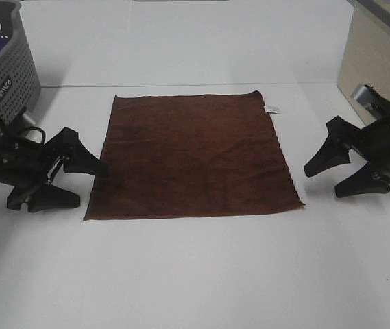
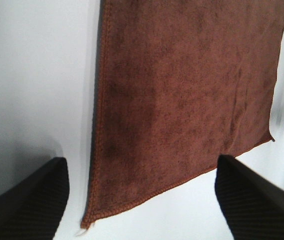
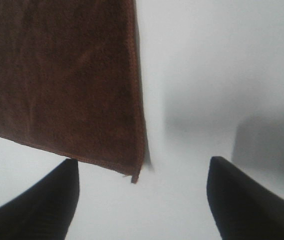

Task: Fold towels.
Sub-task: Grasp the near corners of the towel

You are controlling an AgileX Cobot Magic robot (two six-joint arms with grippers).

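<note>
Towel (image 1: 191, 154) spread flat and unfolded on the white bench (image 1: 195, 281), roughly square, lying between the two arms with its small white tag (image 1: 271, 108) at the far right corner. Left claw (image 1: 89, 185) sits at the towel's left edge, jaws spread wide and empty; whether its upper tip brushes the cloth cannot be told from above. Right claw (image 1: 322, 181) stands a little off the right edge, jaws likewise parted and holding nothing. The fabric looks soft, matte and napped, with faint creases across its face, so it is judged light and limp: it will drape and sag from any held point rather than keep its shape, and should not slip readily from the ribbed fingers (image 2: 37, 200). The stitched hem (image 2: 98, 150) is its firmest part. Suitable holds are the near left corner (image 2: 88, 220) and the near right corner (image 3: 135, 172), each pinched through the hem, one per claw, so that the near edge lifts evenly and can be carried over to the far edge. Too shallow a pinch may catch only nap; an uneven lift would skew the fold. Grey perforated basket (image 1: 6, 75) at far left, well apart.
</note>
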